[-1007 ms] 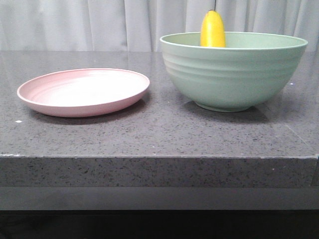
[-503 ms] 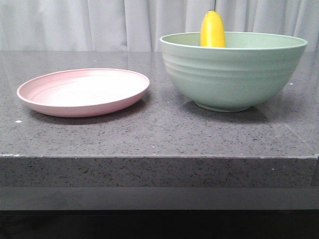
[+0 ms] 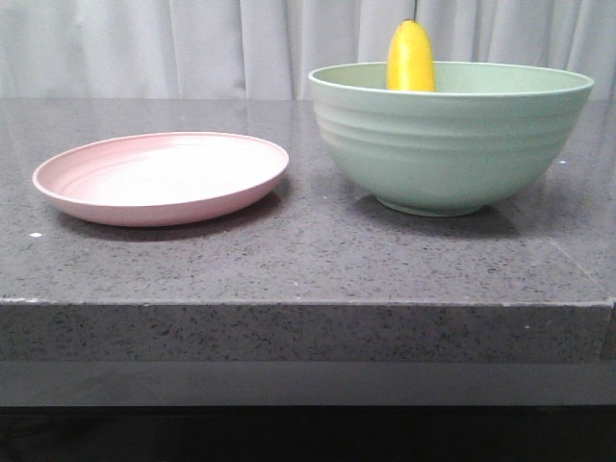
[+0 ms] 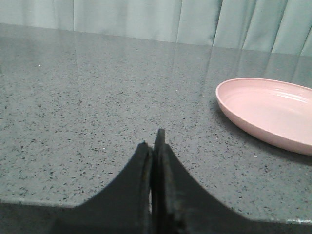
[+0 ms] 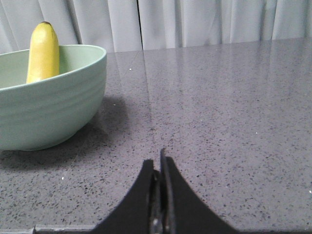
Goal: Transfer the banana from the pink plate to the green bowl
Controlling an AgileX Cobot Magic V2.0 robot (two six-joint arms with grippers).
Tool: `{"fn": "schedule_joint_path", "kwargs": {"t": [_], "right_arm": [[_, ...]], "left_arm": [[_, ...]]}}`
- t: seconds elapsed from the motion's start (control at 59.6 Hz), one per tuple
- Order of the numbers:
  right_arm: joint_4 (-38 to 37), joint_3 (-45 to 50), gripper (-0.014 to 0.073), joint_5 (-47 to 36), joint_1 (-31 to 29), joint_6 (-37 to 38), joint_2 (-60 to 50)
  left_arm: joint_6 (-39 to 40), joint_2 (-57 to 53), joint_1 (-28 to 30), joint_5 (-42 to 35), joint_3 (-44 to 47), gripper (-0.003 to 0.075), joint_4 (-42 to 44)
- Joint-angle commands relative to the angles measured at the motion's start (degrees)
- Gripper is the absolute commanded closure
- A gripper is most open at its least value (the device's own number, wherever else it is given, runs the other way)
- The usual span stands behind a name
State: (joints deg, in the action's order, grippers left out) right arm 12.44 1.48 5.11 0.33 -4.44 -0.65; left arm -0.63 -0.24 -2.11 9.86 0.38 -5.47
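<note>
The banana [image 3: 411, 58] stands on end inside the green bowl [image 3: 449, 140] at the right of the dark stone table, its dark tip above the rim. It also shows in the right wrist view [image 5: 43, 51], leaning on the bowl's [image 5: 48, 102] far wall. The pink plate [image 3: 162, 177] sits empty at the left; the left wrist view shows its rim [image 4: 263, 134]. My left gripper [image 4: 152, 144] is shut and empty, low near the table's front edge, apart from the plate. My right gripper [image 5: 157, 163] is shut and empty, apart from the bowl. Neither gripper shows in the front view.
The speckled dark stone table [image 3: 308, 260] has a straight front edge with a drop below it. A pale curtain [image 3: 192, 48] hangs behind the table.
</note>
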Motion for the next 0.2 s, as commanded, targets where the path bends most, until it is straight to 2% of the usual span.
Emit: {"fn": "schedule_joint_path", "kwargs": {"t": [0.0, 0.185], "right_arm": [[-0.4, 0.1, 0.0681, -4.1, -0.3, -0.1, -1.3], [-0.4, 0.1, 0.0681, -4.1, -0.3, -0.1, -1.3]], "left_arm": [[0.1, -1.1, 0.2, -5.0, 0.3, 0.0741, -0.4], [0.1, -1.1, 0.2, -5.0, 0.3, 0.0741, -0.4]]}}
